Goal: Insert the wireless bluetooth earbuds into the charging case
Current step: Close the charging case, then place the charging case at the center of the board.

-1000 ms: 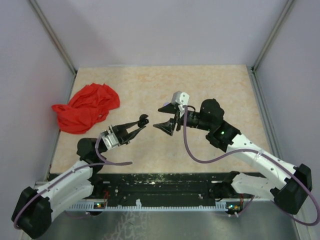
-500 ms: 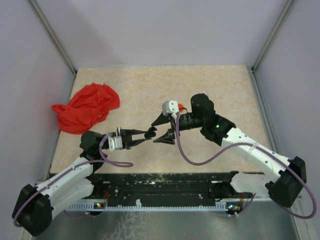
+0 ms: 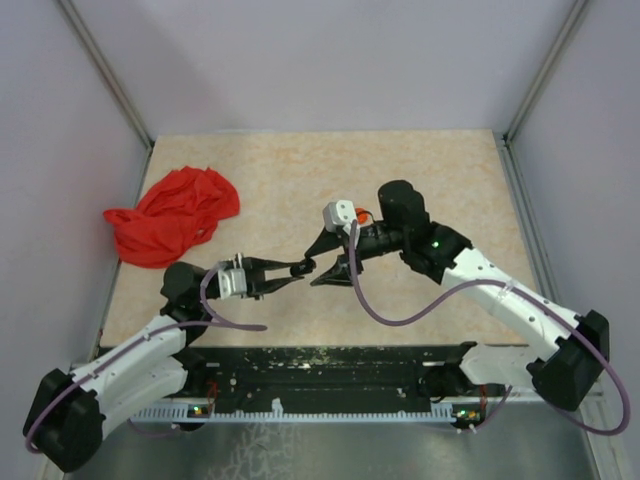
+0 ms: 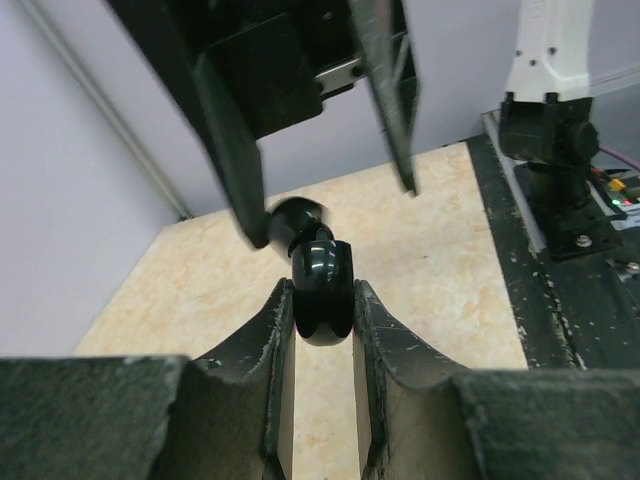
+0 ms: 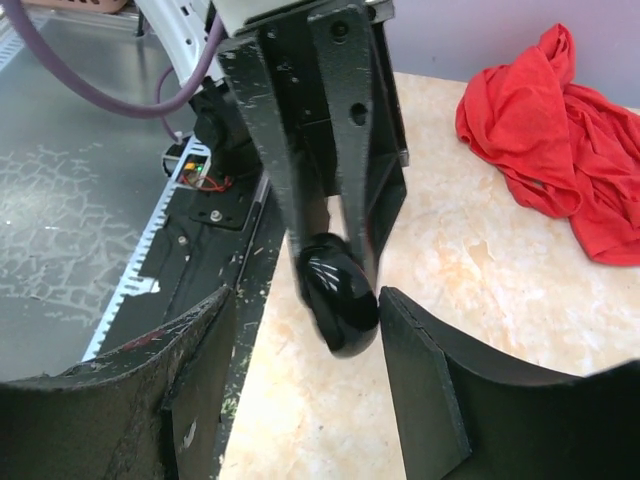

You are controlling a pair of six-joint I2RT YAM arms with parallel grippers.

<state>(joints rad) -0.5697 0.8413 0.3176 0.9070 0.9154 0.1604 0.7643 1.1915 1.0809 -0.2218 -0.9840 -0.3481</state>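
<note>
The left gripper [image 3: 297,268] is clamped on a glossy black charging case [image 4: 322,285] and holds it in the air above the tabletop [image 3: 420,160], near its middle and well away from the red cloth [image 3: 172,215]. The right gripper [image 5: 306,297] faces it head-on with its jaws apart, one on each side of the case, with a clear gap showing only on the left side in the right wrist view. A small rounded black piece [image 4: 295,215] sits at the top of the case, just beside one of the right fingers. I cannot tell whether it is a lid or one of the earbuds, and no loose earbuds show anywhere.

The step looks like a two-handed hand-off or lid opening. To do it well, the left grip should stay firm and steady. The right jaws should centre on the case before closing and then close slowly, because the glossy, rounded shell could squirt out sideways.
</note>
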